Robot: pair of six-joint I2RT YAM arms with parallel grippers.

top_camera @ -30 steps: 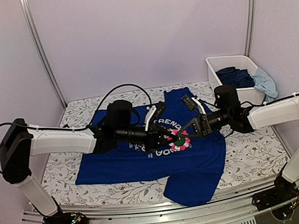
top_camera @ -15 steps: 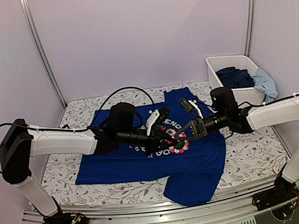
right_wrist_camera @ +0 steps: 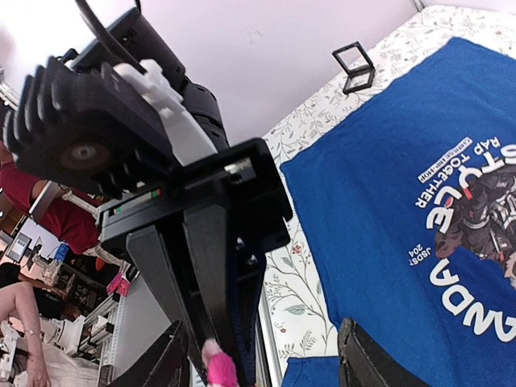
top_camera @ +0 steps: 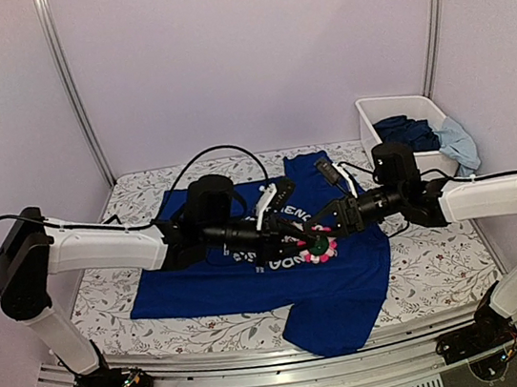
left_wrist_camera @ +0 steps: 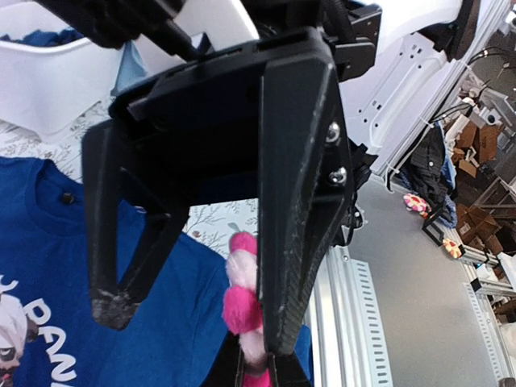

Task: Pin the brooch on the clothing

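The royal-blue clothing (top_camera: 214, 286) lies flat on the flowered table, its panda print showing in the right wrist view (right_wrist_camera: 476, 210). The pink brooch (top_camera: 316, 243) with a green centre sits over the print, between the two grippers. My left gripper (top_camera: 294, 239) is shut on the brooch's edge (left_wrist_camera: 240, 306), and a strip of pink shows between its fingers (right_wrist_camera: 201, 274). My right gripper (top_camera: 326, 229) faces it from the right with its jaws apart around the brooch (right_wrist_camera: 218, 369), not touching it. Its wide-spread fingers (left_wrist_camera: 298, 201) fill the left wrist view.
A white bin (top_camera: 392, 112) holding bunched dark-blue and light-blue clothes stands at the back right. A small black square tray (right_wrist_camera: 355, 64) sits on the table beyond the shirt's far edge. One of the shirt's sleeves hangs over the table's front edge.
My right gripper has opened and let go of the brooch. The left gripper stays shut on the brooch in the same place.
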